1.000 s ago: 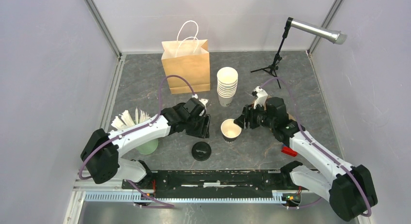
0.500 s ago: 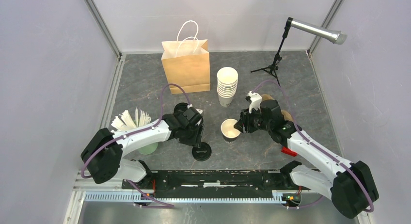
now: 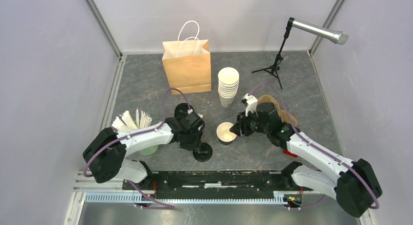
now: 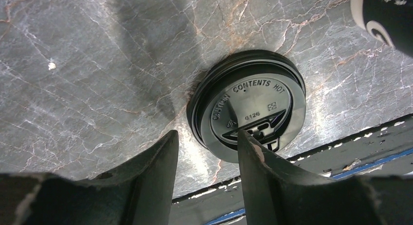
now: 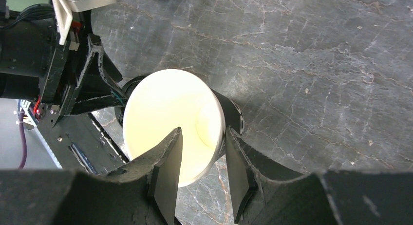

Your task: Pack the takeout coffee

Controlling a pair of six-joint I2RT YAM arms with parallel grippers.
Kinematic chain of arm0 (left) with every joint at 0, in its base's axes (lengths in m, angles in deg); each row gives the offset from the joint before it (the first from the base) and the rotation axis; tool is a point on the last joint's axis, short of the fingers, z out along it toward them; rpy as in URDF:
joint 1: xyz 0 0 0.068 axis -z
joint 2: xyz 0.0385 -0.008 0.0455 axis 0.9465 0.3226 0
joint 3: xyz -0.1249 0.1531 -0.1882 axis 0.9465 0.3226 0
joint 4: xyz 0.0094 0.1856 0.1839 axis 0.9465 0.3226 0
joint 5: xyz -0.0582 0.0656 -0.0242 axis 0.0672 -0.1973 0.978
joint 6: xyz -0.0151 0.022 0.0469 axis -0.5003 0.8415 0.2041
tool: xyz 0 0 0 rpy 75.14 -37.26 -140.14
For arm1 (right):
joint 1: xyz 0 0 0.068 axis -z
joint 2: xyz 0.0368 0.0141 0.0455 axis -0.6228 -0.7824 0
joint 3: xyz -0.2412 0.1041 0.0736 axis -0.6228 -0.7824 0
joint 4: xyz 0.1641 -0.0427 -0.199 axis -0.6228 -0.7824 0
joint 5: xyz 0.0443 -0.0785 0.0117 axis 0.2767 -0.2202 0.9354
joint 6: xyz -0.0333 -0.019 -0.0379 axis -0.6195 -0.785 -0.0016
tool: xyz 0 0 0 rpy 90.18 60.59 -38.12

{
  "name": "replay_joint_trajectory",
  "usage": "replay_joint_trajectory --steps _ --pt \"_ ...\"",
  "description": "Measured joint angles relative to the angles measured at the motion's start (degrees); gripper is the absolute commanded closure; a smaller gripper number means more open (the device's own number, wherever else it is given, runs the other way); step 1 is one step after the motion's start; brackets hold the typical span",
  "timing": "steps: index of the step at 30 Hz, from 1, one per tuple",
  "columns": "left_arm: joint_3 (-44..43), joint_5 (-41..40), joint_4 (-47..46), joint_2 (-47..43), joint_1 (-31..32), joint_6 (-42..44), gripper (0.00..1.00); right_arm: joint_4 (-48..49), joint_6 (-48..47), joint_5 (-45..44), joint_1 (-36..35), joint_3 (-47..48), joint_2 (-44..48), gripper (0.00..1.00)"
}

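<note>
Shifted left, cup [image 5: 160, 113] wall sits between seemingly unclenched right fingers [image 5: 165, 181]; left fingers [image 4: 151, 176] spread.

The lid [image 3: 202, 152] lies near the front edge; the cup [image 3: 225, 132] sits just right of it and slightly behind. Behind the cup is the stack of cups [image 3: 228, 86], the bag [image 3: 187, 66] left of it, the stand [image 3: 272, 64] at rear right.

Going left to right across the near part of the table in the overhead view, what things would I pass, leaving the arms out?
Green cup holding white sticks → black lids → open paper cup → small red object.
</note>
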Motion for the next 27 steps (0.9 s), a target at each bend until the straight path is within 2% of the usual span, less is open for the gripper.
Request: replay_joint_trajectory --steps 7,10,14,27 --pt "0.4 0.1 -1.7 2.2 0.3 -0.1 0.56 0.5 0.9 -0.3 -0.7 -0.3 0.0 0.42" --pt "0.3 0.2 -2.1 2.7 0.5 -0.1 0.65 0.0 0.6 -1.3 -0.7 -0.3 0.4 0.38" --pt "0.3 0.1 -2.3 2.7 0.6 -0.1 0.78 -1.8 0.3 -2.6 -0.7 -0.2 2.3 0.36" --pt "0.0 -0.6 -2.2 -0.3 0.7 -0.8 0.94 -4.0 -1.3 -4.1 -0.7 0.3 8.0 0.32"
